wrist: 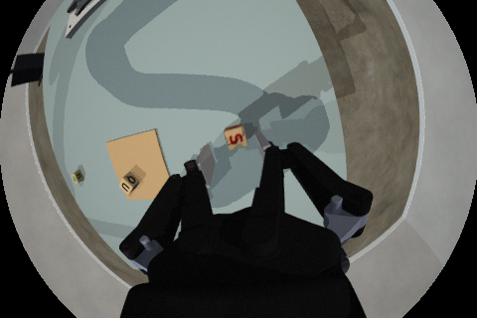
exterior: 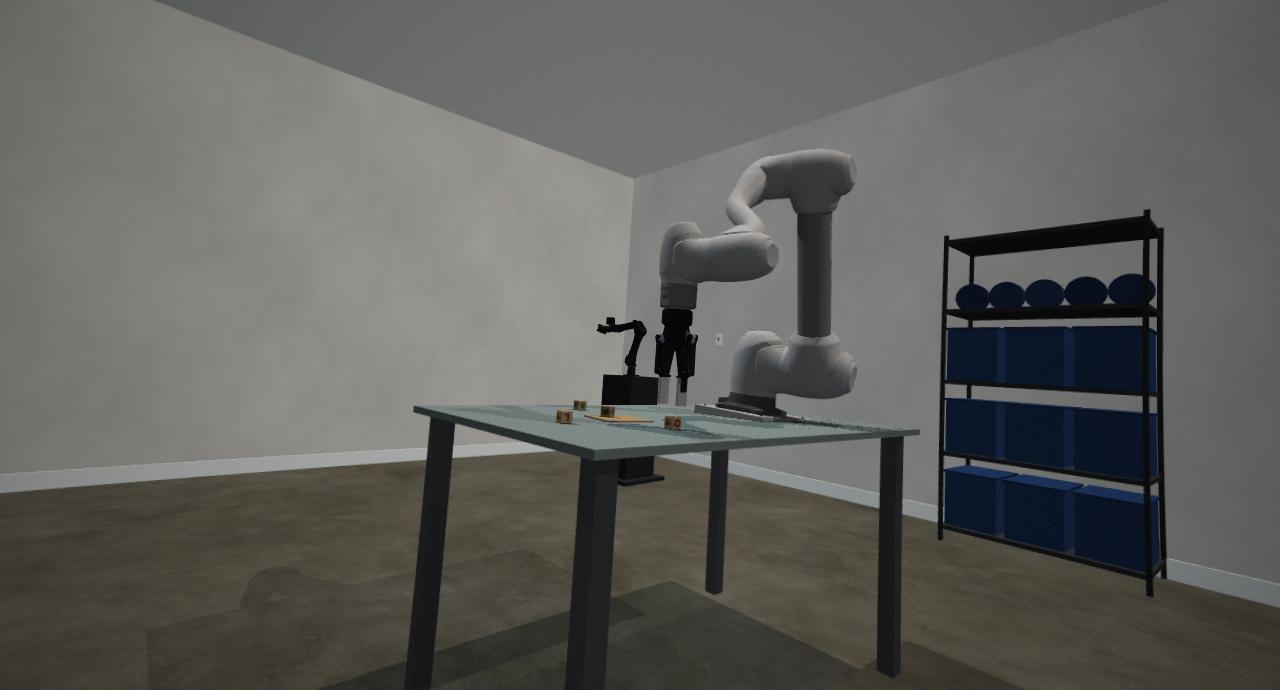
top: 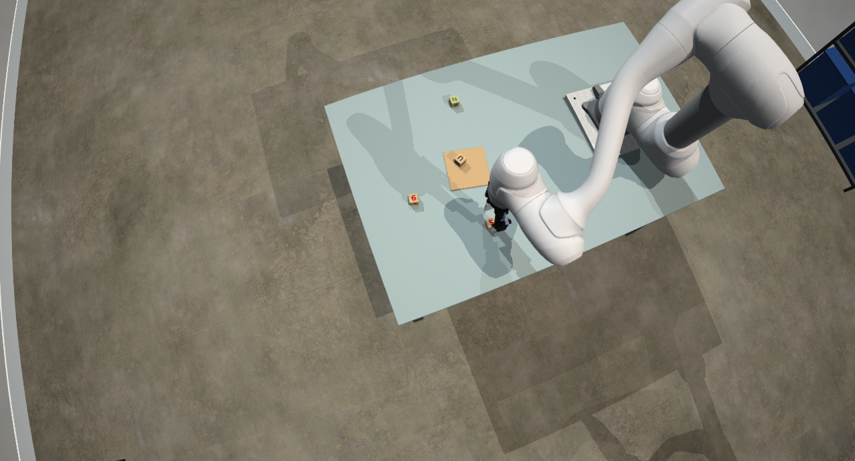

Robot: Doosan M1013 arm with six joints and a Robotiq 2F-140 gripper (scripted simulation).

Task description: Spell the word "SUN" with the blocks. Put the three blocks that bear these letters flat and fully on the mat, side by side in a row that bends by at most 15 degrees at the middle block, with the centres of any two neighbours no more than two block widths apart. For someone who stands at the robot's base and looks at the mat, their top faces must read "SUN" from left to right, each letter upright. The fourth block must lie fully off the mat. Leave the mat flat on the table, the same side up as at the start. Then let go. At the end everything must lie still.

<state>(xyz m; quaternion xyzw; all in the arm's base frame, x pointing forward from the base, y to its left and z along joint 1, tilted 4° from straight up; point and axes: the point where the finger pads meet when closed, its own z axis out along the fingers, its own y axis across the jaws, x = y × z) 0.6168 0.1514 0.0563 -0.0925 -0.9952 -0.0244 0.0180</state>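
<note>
Tool point(top: 495, 218) point(exterior: 673, 398) point(wrist: 234, 147) above wooden block point(top: 490, 222) point(exterior: 672, 423) point(wrist: 236, 137) with red S.

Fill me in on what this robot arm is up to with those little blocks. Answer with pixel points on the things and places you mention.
The arm is spelling "SUN" on the tan mat point(top: 475, 174) point(exterior: 631, 419) point(wrist: 144, 154). Its gripper point(exterior: 672, 403) point(wrist: 234, 147) hovers open above the S block point(top: 489, 223) point(exterior: 672, 423) point(wrist: 236, 137), holding nothing. Only the U block point(top: 459, 159) point(exterior: 607, 411) point(wrist: 129, 184) is on the mat; the N block point(top: 454, 101) point(exterior: 580, 405) point(wrist: 78, 177) and the 6 block point(top: 413, 199) point(exterior: 563, 416) lie off it.

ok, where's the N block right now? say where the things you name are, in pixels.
In the top view, the N block point(top: 454, 101) point(wrist: 78, 177) sits off the mat point(top: 475, 177) point(wrist: 144, 151), on the table above it in the picture; in the wrist view, it's at the far left.
</note>
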